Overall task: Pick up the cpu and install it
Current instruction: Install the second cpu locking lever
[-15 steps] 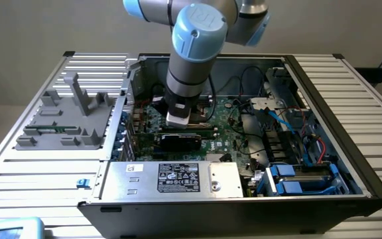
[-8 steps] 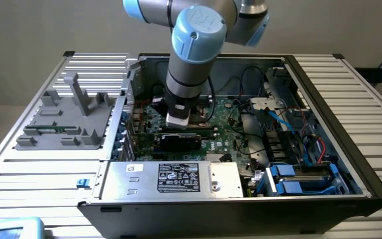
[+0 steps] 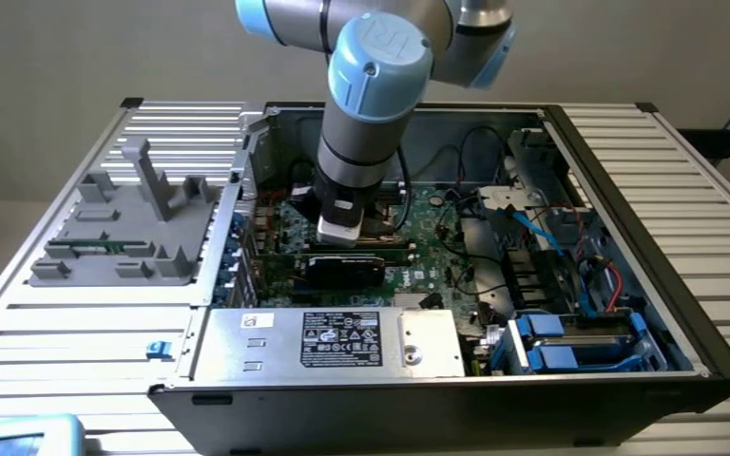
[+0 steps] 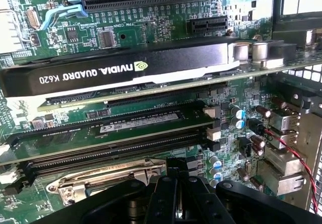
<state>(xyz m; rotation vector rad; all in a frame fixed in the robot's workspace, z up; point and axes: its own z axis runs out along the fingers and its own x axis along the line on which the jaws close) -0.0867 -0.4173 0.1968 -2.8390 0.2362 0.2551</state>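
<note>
Reaching straight down into the open computer case (image 3: 619,313), the arm stands near vertical with its wrist low over the motherboard (image 3: 435,256). The tool (image 4: 177,196) is clenched, its black fingers pressed together just above the metal socket frame (image 4: 100,176). No cpu sits between them. A graphics card (image 4: 121,70) and memory stick (image 4: 115,133) lie just beyond the socket.

One arm, one open computer case

One robot arm (image 3: 372,95), one case (image 3: 467,313), one graphics card (image 4: 121,70), one seated memory stick (image 4: 136,123), one grey tray (image 3: 124,237), two blue drive caddies (image 3: 568,347).
</note>
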